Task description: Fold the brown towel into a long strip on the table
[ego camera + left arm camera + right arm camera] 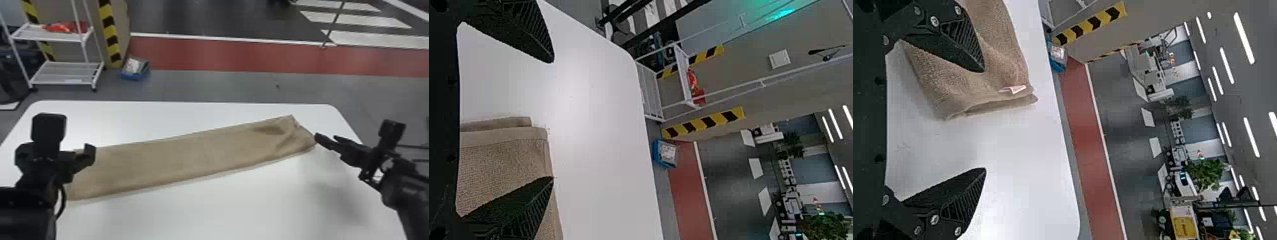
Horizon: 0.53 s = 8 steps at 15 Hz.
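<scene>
From here I see the towel [191, 153] lying on the table [223, 207], running crosswise, its right end farther from the robot than its left. The left gripper [56, 153] is by the left end, the right gripper [326, 138] by the right one. Behind the table, over to the left, stands a rack [63, 78] with a bundle [65, 27] on its upper shelf. A bin [134, 76] sits on the floor [207, 86], right of the rack.
</scene>
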Each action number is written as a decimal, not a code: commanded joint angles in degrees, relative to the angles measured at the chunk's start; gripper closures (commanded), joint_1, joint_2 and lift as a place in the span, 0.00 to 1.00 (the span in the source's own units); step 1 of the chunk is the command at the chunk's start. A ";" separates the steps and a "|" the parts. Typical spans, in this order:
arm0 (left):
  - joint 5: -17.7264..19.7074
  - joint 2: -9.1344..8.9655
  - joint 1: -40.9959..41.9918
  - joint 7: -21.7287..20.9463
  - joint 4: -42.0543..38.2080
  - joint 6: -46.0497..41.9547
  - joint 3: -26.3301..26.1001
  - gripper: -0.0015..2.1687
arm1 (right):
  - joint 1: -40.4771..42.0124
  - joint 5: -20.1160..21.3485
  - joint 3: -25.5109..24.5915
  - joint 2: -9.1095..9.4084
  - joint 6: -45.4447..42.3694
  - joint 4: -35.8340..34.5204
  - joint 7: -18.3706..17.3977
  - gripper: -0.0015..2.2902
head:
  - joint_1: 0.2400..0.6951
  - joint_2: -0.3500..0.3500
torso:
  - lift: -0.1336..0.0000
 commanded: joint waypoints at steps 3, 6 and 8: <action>1.11 0.01 0.64 -0.39 -0.21 -2.33 0.44 0.02 | 0.20 0.01 0.00 -1.42 2.08 -0.17 2.36 0.13 | 1.00 0.29 | 0.17; 1.03 0.01 0.72 -0.48 -0.04 -2.33 -0.53 0.02 | -0.15 1.15 0.61 -1.60 2.96 -0.17 4.03 0.22 | 1.00 0.28 | 0.17; 1.03 0.01 0.72 -0.74 0.23 -2.51 -0.70 0.02 | -0.59 2.12 1.05 -1.51 5.77 -0.17 4.20 0.26 | 1.00 0.28 | 0.17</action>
